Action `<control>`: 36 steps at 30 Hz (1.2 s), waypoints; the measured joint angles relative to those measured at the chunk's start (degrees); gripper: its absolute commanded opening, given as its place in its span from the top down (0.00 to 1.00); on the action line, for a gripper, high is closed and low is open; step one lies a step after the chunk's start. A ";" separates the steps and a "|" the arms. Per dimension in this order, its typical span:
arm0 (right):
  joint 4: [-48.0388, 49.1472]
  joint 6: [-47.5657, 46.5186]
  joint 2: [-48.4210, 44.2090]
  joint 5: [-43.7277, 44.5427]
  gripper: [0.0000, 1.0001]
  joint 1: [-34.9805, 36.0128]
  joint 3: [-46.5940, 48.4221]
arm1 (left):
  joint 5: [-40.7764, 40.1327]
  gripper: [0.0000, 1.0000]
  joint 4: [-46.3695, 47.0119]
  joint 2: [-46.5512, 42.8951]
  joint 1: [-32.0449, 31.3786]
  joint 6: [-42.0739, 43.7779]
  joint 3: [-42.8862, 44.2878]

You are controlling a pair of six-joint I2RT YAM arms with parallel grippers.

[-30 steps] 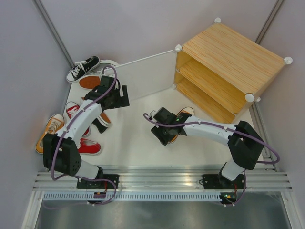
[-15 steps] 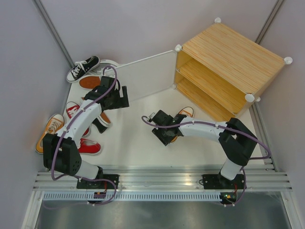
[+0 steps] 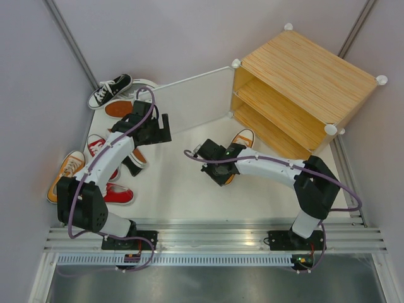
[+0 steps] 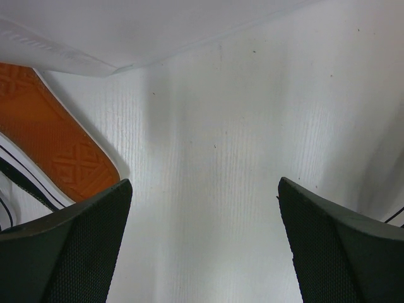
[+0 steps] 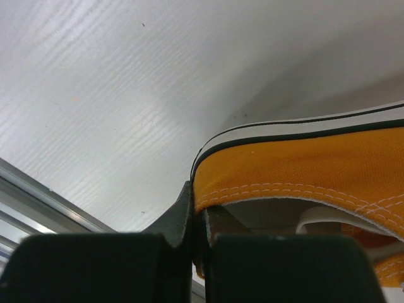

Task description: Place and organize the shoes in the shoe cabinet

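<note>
Right tool: shoe toe toward cabinet

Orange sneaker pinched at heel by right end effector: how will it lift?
Likely light: the orange sneaker is small canvas. The right end effector pinches only thin heel canvas, so the toe probably droops or swings. Rubber-edged sole should stay stiff.

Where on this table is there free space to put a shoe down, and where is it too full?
Both cabinet shelves look bare. The table is free between the left arm and the right arm, in front of the open door. The left edge is crowded with shoes.
</note>
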 measured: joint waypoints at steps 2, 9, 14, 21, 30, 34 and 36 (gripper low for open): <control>-1.92 -1.42 -0.02 0.04 0.99 0.00 3.08 | 0.46 0.01 0.02 0.00 0.00 0.00 -0.02; -8.48 -7.96 0.04 -1.70 0.99 -1.40 16.15 | 1.70 0.01 0.04 0.00 0.00 0.00 0.00; -10.16 -11.10 2.89 -2.67 0.99 -6.56 26.14 | 2.05 0.01 0.04 -0.42 0.00 -0.04 0.00; -10.56 -14.36 9.25 -5.01 0.99 -13.35 33.77 | 3.26 0.01 0.04 -1.86 0.00 -0.72 0.00; -12.81 -18.32 20.00 -7.23 0.99 -20.74 44.83 | 5.01 0.02 0.04 -2.54 0.00 -2.51 -0.31; -13.20 -19.06 21.03 -7.65 0.99 -22.08 48.28 | 5.01 0.02 0.07 -3.26 0.00 -2.89 -0.92; -13.33 -19.47 21.79 -7.67 0.99 -23.08 50.31 | 5.01 0.02 0.04 -3.32 0.00 -3.04 -1.05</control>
